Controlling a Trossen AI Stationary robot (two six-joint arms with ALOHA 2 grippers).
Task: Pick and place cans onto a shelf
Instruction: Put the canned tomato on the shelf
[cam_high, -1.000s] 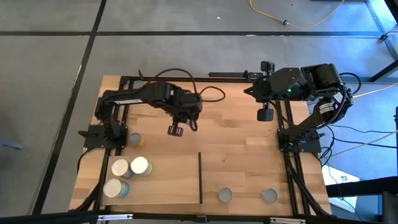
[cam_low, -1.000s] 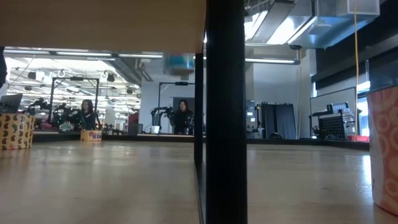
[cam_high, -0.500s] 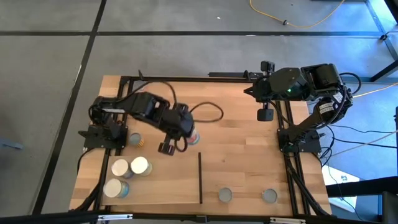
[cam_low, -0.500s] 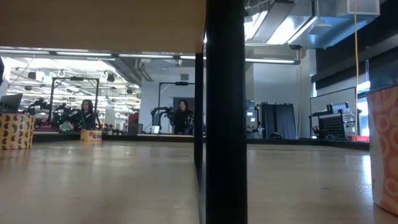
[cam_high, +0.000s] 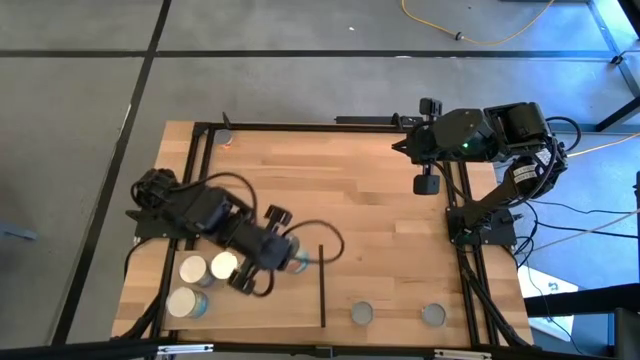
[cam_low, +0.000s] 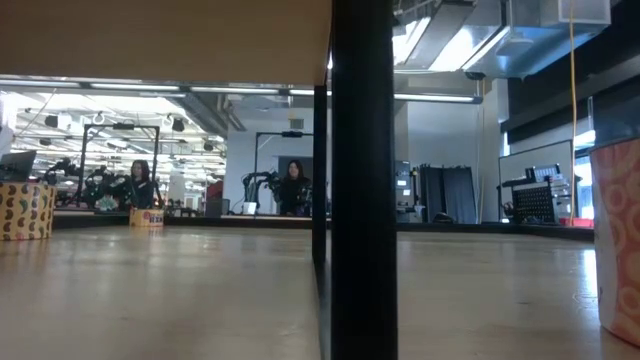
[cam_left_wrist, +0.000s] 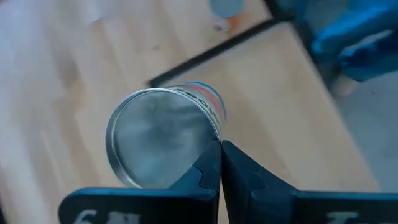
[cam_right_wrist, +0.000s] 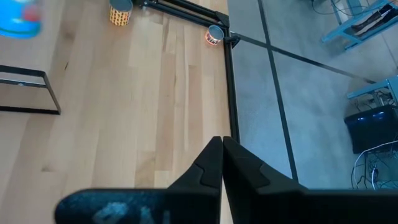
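Found the left claw (cam_left_wrist: 221, 144) over the surface (cam_high: 380, 230), just beside the black strip (cam_high: 322, 285), on the side of the strip where three cream-topped cans (cam_high: 222, 265) stood farther off. Saw it clenched, its two fingers (cam_left_wrist: 208, 168) meeting with no gap right at the rim of a grey-topped can (cam_left_wrist: 158, 146); could not tell whether that rim was truly nipped between them or only touched. Placed the can itself close to the strip, apparently above the pale shelf panel (cam_high: 290, 300) that the strip edges, with its bright label partly showing and its top turned toward the wrist camera. Judged the step in hand to be setting this can down on the shelf. Called for a slow, straight descent with the can kept upright, since so slight a hold at the rim would probably let it swing or slip. Best aimed at a bare patch between the strip and the cream-topped cans, near neither, so that nothing got knocked on release. Advisable to feel the base settle flat before letting go, then to lift clear straight up. Left two more grey-topped cans (cam_high: 362, 314) on the strip's other side for later. Noted the right claw (cam_high: 424, 184) waiting clenched and empty, well apart from the strip, beyond its far end.
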